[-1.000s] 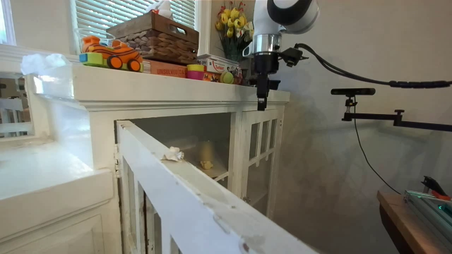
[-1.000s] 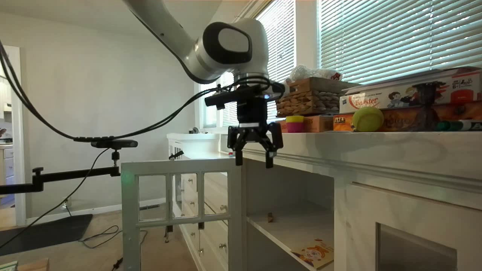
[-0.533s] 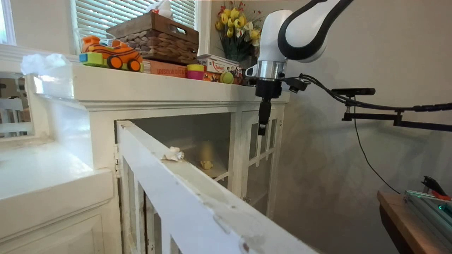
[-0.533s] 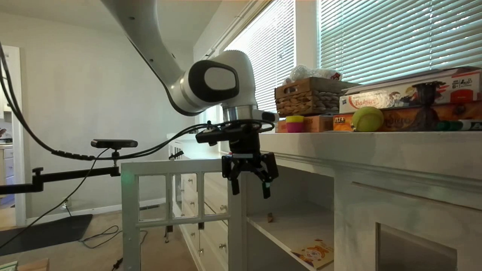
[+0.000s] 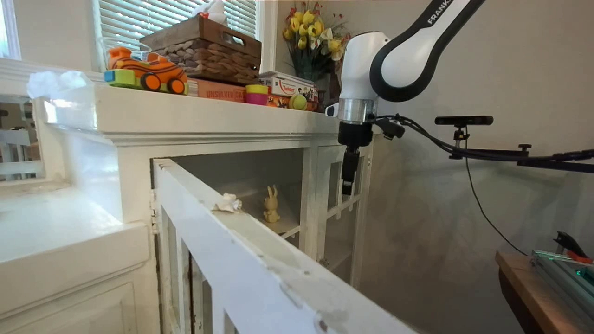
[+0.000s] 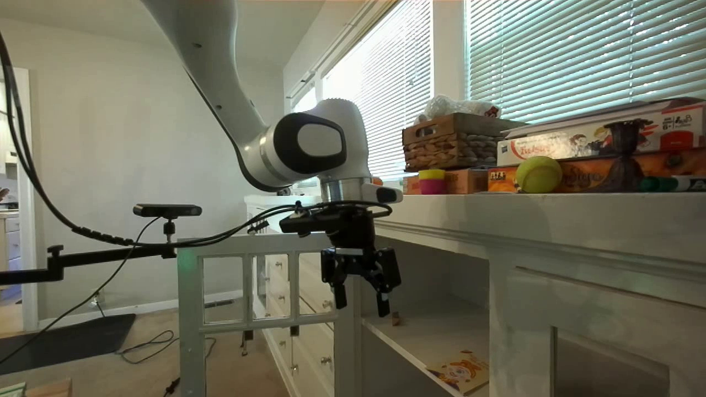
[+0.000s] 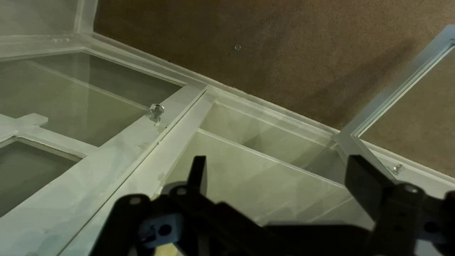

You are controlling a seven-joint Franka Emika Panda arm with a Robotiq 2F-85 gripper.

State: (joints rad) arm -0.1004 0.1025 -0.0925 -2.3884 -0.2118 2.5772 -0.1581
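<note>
The gripper (image 6: 362, 309), its fingers (image 7: 362, 181) spread wide, is held in front of the opening of the cabinet (image 6: 513, 231), whose door (image 6: 190, 309) stands open. In an exterior view, a rabbit figure (image 5: 272, 206) (cream-coloured, upright) is seen on the shelf (image 6: 436, 331), near its front edge. At that edge a printed card (image 6: 462, 372) is laid flat, partly hidden. By the front edge of the cabinet's top, a ball (image 6: 539, 175) is placed before stacked boxes (image 6: 584, 144).
</note>
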